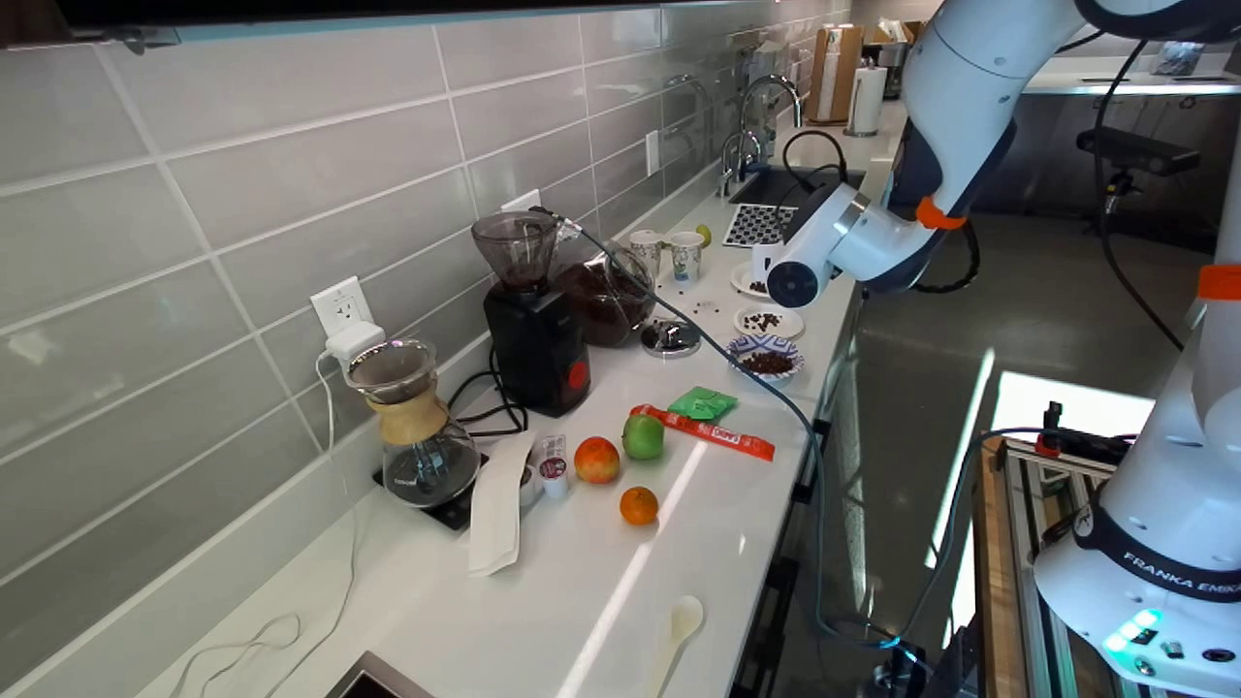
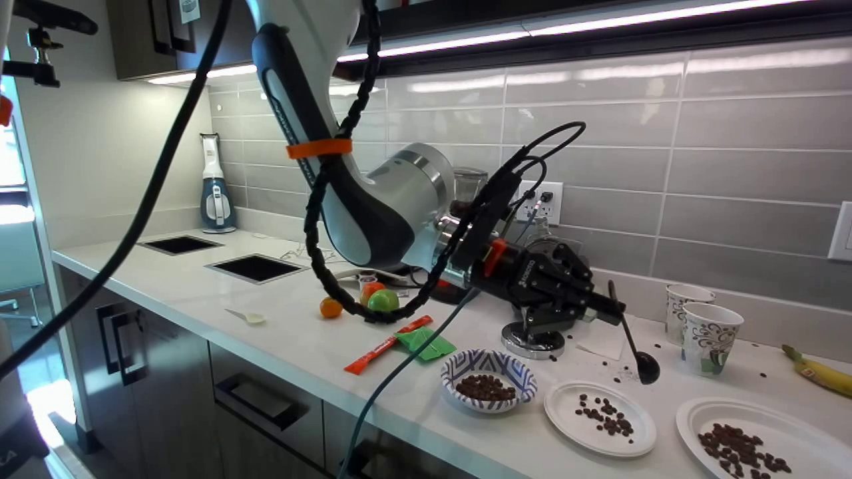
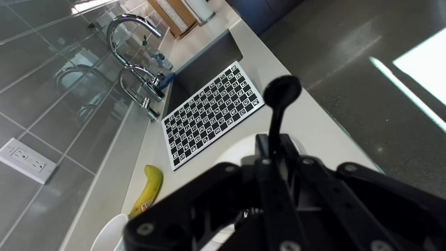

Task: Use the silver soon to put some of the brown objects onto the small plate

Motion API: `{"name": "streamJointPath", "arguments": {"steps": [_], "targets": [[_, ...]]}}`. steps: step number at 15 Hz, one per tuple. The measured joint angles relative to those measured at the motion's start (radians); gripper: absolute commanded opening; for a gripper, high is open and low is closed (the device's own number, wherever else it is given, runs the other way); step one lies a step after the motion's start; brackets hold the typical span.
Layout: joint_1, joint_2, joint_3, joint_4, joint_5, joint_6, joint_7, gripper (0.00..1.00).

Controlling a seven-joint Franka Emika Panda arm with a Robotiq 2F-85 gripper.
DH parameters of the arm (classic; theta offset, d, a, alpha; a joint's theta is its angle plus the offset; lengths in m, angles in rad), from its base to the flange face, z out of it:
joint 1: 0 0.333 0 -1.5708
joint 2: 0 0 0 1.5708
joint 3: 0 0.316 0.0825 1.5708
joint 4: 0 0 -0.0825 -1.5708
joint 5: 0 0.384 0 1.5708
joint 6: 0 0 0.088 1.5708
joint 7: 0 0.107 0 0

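Note:
My gripper [image 2: 616, 309] is shut on the handle of a spoon [image 2: 647, 368]. The spoon looks dark and slants down over the counter, its bowl behind the small plate and apart from it. In the wrist view the spoon [image 3: 283, 91] sticks out beyond the fingertips [image 3: 275, 143]; I cannot tell whether its bowl holds anything. The small white plate [image 2: 564, 407] bears several brown objects [image 2: 604, 416]; the plate also shows in an exterior view [image 1: 793, 327]. More brown objects lie in a blue-patterned bowl [image 2: 489, 359] and on a larger white plate [image 2: 785, 426]. The arm hides the gripper in an exterior view.
Two paper cups [image 2: 711, 336] stand near the spoon, with a banana [image 2: 825, 376] beyond. A glass jar lies behind the gripper by a metal lid [image 2: 532, 342]. Loose brown bits dot the counter. A cable [image 1: 737, 368] crosses above the bowl. A checkered board [image 3: 214, 113] lies by the sink.

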Motion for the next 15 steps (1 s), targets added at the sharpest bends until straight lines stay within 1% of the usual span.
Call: {"name": "streamJointPath", "arguments": {"steps": [2, 5, 11, 15], "targets": [[-0.008, -0.01, -0.001, 0.002, 0.024, 0.007, 0.002, 0.02], [-0.034, -0.038, -0.008, 0.016, 0.13, 0.057, 0.008, 0.02], [-0.097, -0.067, -0.047, 0.085, 0.388, 0.255, -0.018, 0.02], [-0.132, -0.059, -0.067, 0.132, 0.596, 0.409, -0.062, 0.02]]}}
